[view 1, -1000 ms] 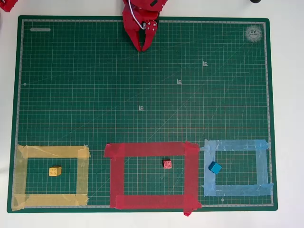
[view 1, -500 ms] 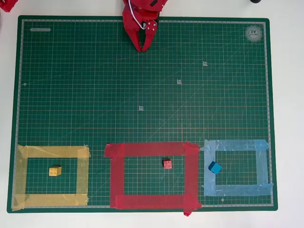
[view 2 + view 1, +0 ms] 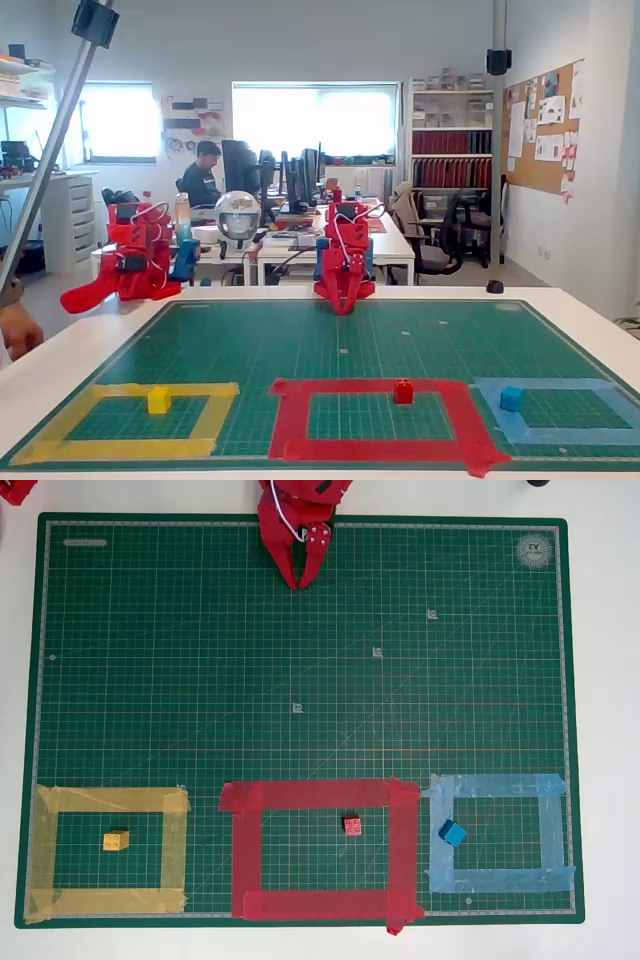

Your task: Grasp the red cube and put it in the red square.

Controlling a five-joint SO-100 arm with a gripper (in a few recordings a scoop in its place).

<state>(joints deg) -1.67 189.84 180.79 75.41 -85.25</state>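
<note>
The green cutting mat (image 3: 300, 660) has small white marks, a round logo (image 3: 535, 550) in one corner and a tiny label (image 3: 85, 543) in another. All are too small to read.

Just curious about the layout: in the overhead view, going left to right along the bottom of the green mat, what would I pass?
Yellow tape frame holding the yellow block → red square holding the red cube → light-blue tape frame holding the blue block.
</note>
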